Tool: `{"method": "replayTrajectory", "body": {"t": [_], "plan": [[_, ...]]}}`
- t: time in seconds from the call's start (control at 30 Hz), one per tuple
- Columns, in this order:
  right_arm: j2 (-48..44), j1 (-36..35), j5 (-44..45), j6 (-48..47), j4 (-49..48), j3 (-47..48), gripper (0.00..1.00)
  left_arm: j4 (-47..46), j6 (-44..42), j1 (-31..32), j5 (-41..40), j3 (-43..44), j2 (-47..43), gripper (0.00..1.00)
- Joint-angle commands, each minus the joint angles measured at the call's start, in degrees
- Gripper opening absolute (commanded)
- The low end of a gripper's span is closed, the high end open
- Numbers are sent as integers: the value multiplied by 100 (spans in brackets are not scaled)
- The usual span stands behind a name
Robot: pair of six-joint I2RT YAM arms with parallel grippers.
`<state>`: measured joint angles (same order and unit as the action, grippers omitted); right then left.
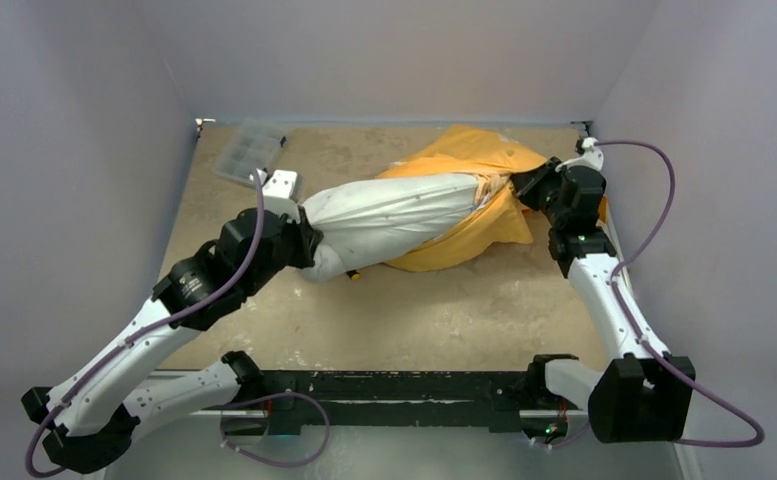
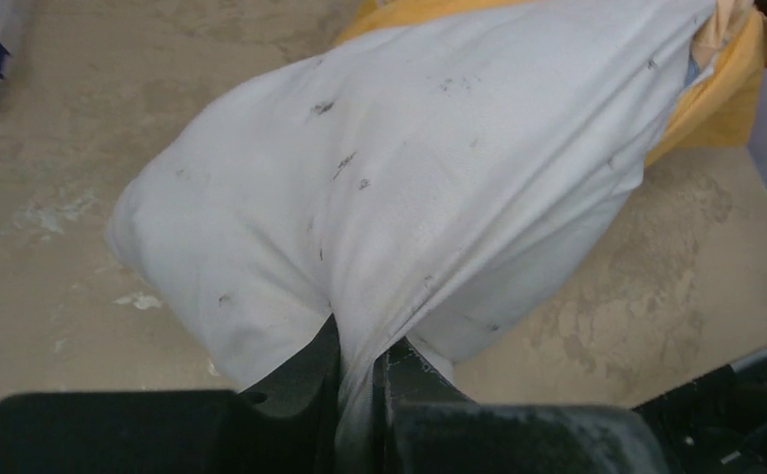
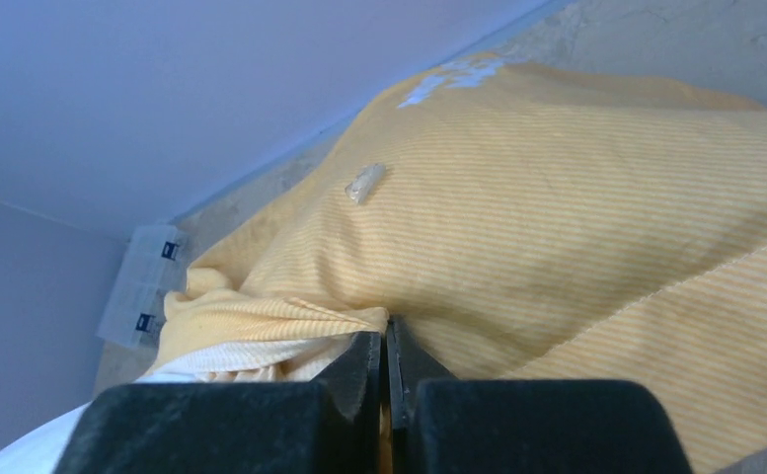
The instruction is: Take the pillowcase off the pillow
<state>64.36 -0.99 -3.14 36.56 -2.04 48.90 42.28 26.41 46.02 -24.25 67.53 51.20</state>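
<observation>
You'll see the white, dark-specked pillow [image 1: 394, 215] stretched across the frame's centre, mostly bare. The wrinkled orange-yellow pillowcase [image 1: 464, 150] bunches at its upper-right end, apparently covering only that tip.

This looks like a robotics lab test cell: plain pale walls [image 1: 74, 150] box in a worn, stained tan tabletop [image 1: 444, 320], two white-and-black robot arms [image 1: 164, 320] are bolted to a black rail [image 1: 394, 385] at its near edge, trailing purple cables [image 1: 664, 180], with a clear plastic compartment box [image 1: 249, 152] in the far corner.
</observation>
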Motion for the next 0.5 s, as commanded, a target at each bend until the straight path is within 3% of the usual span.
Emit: {"method": "replayTrajectory", "body": {"t": [0.0,0.1,0.17,0.23,0.27,0.33,0.47], "plan": [[-90,390,334,-703,-368,140,0,-315,294,-137,1270,-759,-618,14],[-389,389,53,-884,-386,-17,14,-789,509,-137,2341,-1304,-558,48],[-632,389,50,-1031,-326,-12,32,-833,556,-137,2398,-1245,-492,65],[-774,389,87,-1112,-185,105,56,-844,472,-137,2399,-978,-369,81],[-835,389,116,-1138,-109,190,70,-844,380,-137,2548,-782,-263,84],[-943,389,161,-1154,-10,340,85,-823,262,-137,2677,-336,55,86],[-1076,383,6,-1142,44,505,99,-782,77,-137,2463,381,690,88]]}}
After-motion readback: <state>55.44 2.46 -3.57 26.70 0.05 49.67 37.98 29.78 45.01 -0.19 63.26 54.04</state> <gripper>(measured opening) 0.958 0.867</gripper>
